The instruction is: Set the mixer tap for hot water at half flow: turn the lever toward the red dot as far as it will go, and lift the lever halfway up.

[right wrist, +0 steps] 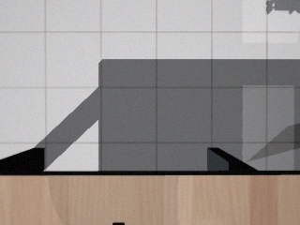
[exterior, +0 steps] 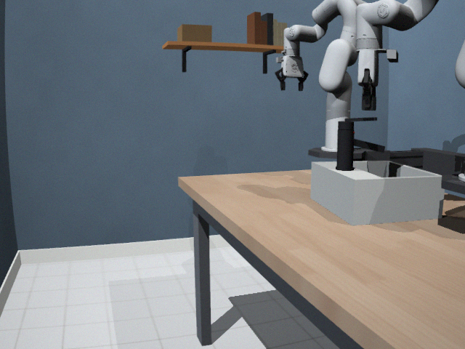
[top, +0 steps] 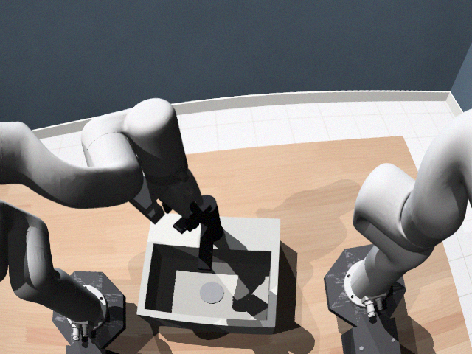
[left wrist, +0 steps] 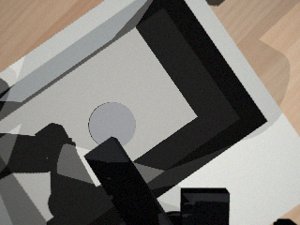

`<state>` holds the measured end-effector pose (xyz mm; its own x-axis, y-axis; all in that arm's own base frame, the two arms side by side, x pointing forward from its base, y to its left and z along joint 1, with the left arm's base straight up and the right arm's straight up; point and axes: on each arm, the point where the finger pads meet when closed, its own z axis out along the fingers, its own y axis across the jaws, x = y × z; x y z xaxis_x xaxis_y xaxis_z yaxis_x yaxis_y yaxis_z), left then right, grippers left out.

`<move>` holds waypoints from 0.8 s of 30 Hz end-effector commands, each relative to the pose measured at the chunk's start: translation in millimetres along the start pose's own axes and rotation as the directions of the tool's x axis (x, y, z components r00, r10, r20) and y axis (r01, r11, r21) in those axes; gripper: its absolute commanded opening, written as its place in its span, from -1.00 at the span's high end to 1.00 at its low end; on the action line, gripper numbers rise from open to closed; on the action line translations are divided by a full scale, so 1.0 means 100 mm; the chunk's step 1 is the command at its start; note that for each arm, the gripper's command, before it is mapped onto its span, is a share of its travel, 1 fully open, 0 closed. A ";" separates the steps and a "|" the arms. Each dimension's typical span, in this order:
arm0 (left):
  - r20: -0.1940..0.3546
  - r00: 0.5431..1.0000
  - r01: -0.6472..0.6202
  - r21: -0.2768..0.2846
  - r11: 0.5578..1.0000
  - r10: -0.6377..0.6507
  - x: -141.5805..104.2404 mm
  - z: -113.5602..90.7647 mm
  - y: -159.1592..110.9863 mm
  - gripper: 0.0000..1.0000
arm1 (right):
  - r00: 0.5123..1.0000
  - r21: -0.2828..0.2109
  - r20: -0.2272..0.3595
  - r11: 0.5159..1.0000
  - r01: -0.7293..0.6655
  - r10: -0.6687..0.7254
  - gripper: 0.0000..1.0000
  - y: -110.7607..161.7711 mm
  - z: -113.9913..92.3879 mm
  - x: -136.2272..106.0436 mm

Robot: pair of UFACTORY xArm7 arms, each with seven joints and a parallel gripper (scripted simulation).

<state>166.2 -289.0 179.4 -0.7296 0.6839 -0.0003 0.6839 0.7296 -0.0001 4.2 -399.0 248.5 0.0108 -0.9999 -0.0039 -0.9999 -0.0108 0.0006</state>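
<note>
Mixer tap | black, upright on sink's rear ledge | lever near level, atop body

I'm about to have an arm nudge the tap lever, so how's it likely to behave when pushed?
The lever probably stays stiff, being a straight, flat bar. It likely pivots rather than slides away, since it sits atop the upright tap body.

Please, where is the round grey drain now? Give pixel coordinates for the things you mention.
In the top view, the drain (top: pixel 211 292) (left wrist: pixel 112 123) lies on the floor of the white sink (top: pixel 207 321) (left wrist: pixel 282 164), just below the tip of the black spout (top: pixel 206 251).
</note>
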 end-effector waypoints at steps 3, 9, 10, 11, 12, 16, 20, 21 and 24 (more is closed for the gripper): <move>0.003 1.000 0.000 0.001 1.000 0.000 -0.01 0.03 0.00 -0.28 | 1.000 0.001 -0.004 1.000 0.000 0.000 -1.00 0.00 -0.01 0.01; 0.003 1.000 0.000 0.001 1.000 0.000 -0.01 0.06 0.00 -0.28 | 1.000 0.001 -0.004 1.000 0.000 0.000 -1.00 0.00 -0.01 0.01; 0.003 1.000 0.000 0.001 1.000 0.000 -0.01 0.06 0.00 -0.28 | 1.000 0.001 -0.004 1.000 0.000 0.000 -1.00 0.00 -0.01 0.01; 0.003 1.000 0.000 0.001 1.000 0.000 -0.01 0.06 0.00 -0.28 | 1.000 0.001 -0.004 1.000 0.000 0.000 -1.00 0.00 -0.01 0.01; 0.003 1.000 0.000 0.001 1.000 0.000 -0.01 0.06 0.00 -0.28 | 1.000 0.001 -0.004 1.000 0.000 0.000 -1.00 0.00 -0.01 0.01; 0.003 1.000 0.000 0.001 1.000 0.000 -0.01 0.06 0.00 -0.28 | 1.000 0.001 -0.004 1.000 0.000 0.000 -1.00 0.00 -0.01 0.01; 0.003 1.000 0.000 0.001 1.000 0.000 -0.01 0.06 0.00 -0.28 | 1.000 0.001 -0.004 1.000 0.000 0.000 -1.00 0.00 -0.01 0.01; 0.003 1.000 0.000 0.001 1.000 0.000 -0.01 0.06 0.00 -0.28 | 1.000 0.001 -0.004 1.000 0.000 0.000 -1.00 0.00 -0.01 0.01; 0.003 1.000 0.000 0.001 1.000 0.000 -0.01 0.06 0.00 -0.28 | 1.000 0.001 -0.004 1.000 0.000 0.000 -1.00 0.00 -0.01 0.01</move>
<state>166.1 -288.8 171.8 -0.7296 0.6839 0.0002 0.6839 0.7296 0.0001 4.2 -399.0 248.5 0.0108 -0.9999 -0.0039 -0.9999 -0.0108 0.0006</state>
